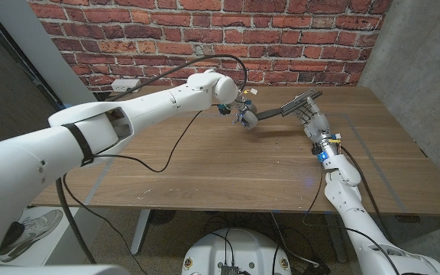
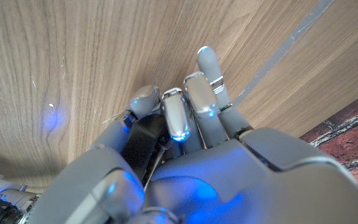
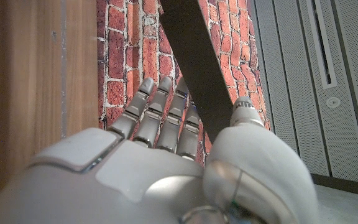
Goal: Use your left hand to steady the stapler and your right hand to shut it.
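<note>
I judge I'm mid-task: the stapler is held up in the air and the closing press is yet to come. On the left, my left hand (image 1: 244,116) is curled over the stapler (image 1: 275,113) at its hinge end, fingers (image 2: 178,117) wrapped on the black body and holding it above the worktop (image 1: 205,164) near the far middle. The stapler's top arm stands raised, angling up to the right. There my right hand (image 1: 309,116) has its fingers (image 3: 166,115) extended along that arm, touching it but not clearly gripping. Next I need to close my right hand on the arm, keeping the base steady.
</note>
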You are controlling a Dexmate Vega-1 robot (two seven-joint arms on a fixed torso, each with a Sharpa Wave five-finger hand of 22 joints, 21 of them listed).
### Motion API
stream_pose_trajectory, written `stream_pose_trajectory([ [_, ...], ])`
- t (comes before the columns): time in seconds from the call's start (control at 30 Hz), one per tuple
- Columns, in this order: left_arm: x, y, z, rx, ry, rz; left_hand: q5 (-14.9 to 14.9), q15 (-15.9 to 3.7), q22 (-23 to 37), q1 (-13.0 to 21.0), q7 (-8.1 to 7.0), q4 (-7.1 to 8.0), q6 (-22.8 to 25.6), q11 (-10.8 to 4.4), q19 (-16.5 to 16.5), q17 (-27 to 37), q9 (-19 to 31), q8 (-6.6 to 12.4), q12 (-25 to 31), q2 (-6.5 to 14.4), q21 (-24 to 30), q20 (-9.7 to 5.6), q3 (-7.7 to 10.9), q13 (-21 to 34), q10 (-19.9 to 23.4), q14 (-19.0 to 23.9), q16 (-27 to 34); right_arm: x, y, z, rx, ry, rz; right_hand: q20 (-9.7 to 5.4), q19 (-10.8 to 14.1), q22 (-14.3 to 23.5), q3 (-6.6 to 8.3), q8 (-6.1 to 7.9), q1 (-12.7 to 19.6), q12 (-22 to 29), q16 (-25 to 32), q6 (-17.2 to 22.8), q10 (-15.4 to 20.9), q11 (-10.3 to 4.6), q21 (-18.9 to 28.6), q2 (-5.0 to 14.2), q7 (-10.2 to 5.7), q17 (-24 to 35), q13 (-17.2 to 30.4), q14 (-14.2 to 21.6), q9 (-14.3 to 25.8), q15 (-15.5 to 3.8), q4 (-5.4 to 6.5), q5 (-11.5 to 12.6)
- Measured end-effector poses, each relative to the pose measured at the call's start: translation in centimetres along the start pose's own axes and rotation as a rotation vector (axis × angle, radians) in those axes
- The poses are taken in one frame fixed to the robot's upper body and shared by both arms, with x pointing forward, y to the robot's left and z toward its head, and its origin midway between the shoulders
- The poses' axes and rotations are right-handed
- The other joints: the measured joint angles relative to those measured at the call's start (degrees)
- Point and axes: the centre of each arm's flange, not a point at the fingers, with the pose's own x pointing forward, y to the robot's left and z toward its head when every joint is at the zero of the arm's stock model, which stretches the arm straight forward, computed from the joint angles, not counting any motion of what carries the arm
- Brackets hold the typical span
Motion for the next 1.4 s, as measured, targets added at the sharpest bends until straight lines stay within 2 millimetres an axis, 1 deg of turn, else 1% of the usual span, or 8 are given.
stream_pose_trajectory([
  [0.1,0.1,-0.1,0.0,-0.001,0.0,-0.004,0.0,0.0,0.0,0.0,0.0,0.0,0.0,0.0,0.0,0.0,0.0,0.0,0.0,0.0,0.0,0.0,0.0,0.0,0.0,0.0,0.0,0.0,0.0,0.0,0.022,-0.023,-0.011,-0.95,1.0,0.0,0.69,-0.03,1.4,0.2,0.0,2.5,2.6,-2.26,1.1,0.43,-1.09,0.2,-0.1,2.0,0.0,-0.12,-0.69,-0.1],
  [0.2,0.2,-0.1,0.0,-0.002,-0.001,-0.008,0.0,0.0,0.0,-0.2,0.01,0.0,0.0,0.0,0.0,0.0,-0.2,0.0,0.0,-0.2,0.0,0.0,0.0,0.0,0.0,0.0,0.0,0.0,0.0,0.0,0.045,-0.05,-0.032,-2.18,2.6,0.4,1.79,1.37,3.5,1.4,1.0,5.7,8.6,-3.12,2.9,0.76,0.96,0.8,-0.2,6.4,-0.1,-0.51,-1.08,-0.5],
  [0.4,0.3,-0.2,0.0,-0.003,-0.001,-0.011,0.0,0.0,0.0,-0.1,0.12,0.0,-0.1,0.0,0.0,0.0,-0.4,0.21,0.0,-0.2,0.0,0.0,0.0,0.0,0.0,0.0,0.0,-0.2,0.0,-0.1,0.079,-0.094,-0.086,-3.46,4.7,0.8,3.44,3.37,8.9,5.0,4.2,12.8,15.3,2.87,6.3,0.33,7.24,3.1,-0.2,13.8,-0.3,-2.36,-2.74,-1.4],
  [0.5,0.3,-0.2,0.0,-0.003,-0.002,-0.011,0.0,0.0,0.0,-0.1,0.12,0.0,-0.1,0.0,0.0,0.0,-0.2,0.22,0.0,-0.1,0.0,0.0,0.0,0.0,0.0,0.0,0.0,-0.4,-0.2,-0.1,0.088,-0.115,-0.13,-3.46,5.5,1.0,3.84,4.31,9.9,5.9,4.6,13.9,16.6,4.19,7.3,-0.48,8.4,3.4,0.1,15.0,-0.3,-2.72,-3.14,-1.4],
  [1.1,0.2,-0.2,0.7,0.03,0.028,-0.007,0.0,0.01,0.0,-0.1,0.11,0.0,-0.1,0.01,0.0,0.0,-0.8,0.44,0.0,-0.1,0.0,0.0,0.0,0.0,0.0,0.0,0.0,-1.7,-0.7,-0.1,0.105,-0.163,-0.258,-3.33,7.5,1.1,4.79,4.13,12.3,6.8,4.0,17.6,20.1,5.42,10.4,-1.98,9.42,2.7,1.7,17.6,1.2,-3.03,-4.09,-2.1],
  [1.2,0.2,-0.2,0.7,0.041,0.038,-0.006,0.0,0.01,0.0,-0.1,0.11,0.01,-0.1,0.01,0.0,0.0,-1.0,0.44,0.0,-0.1,0.0,0.0,0.0,0.0,0.0,0.0,0.0,-1.9,-0.7,-0.1,0.106,-0.163,-0.268,-2.06,6.6,1.1,2.24,2.62,12.6,6.3,3.5,16.2,19.7,5.03,11.4,-1.7,7.84,3.2,2.4,17.6,1.3,-3.04,-1.54,-2.6],
  [1.3,0.1,-0.3,0.9,0.062,0.051,-0.004,0.0,0.01,0.0,-0.1,0.11,0.01,-0.1,0.01,0.0,0.0,-1.0,0.44,0.0,-0.1,0.0,0.0,0.0,0.0,0.0,0.0,0.0,-2.0,-0.8,0.0,0.107,-0.16,-0.281,-1.49,6.0,0.9,0.12,1.39,8.6,5.5,3.3,17.1,19.8,2.78,11.7,-3.79,5.3,3.7,3.1,17.3,1.1,-3.88,0.58,-2.5],
  [1.4,0.1,-0.4,0.9,0.077,0.064,-0.005,0.0,0.01,0.0,-0.1,0.11,0.01,-0.1,0.01,0.0,0.0,-1.0,0.44,0.0,-0.1,0.0,0.0,0.0,0.0,0.0,0.0,0.0,-2.2,-0.8,0.1,0.105,-0.159,-0.288,-1.49,6.0,0.9,0.63,1.28,6.7,5.4,3.1,16.8,19.7,2.56,12.1,-4.57,4.98,3.8,3.2,16.9,1.1,-3.77,2.13,-2.3],
])
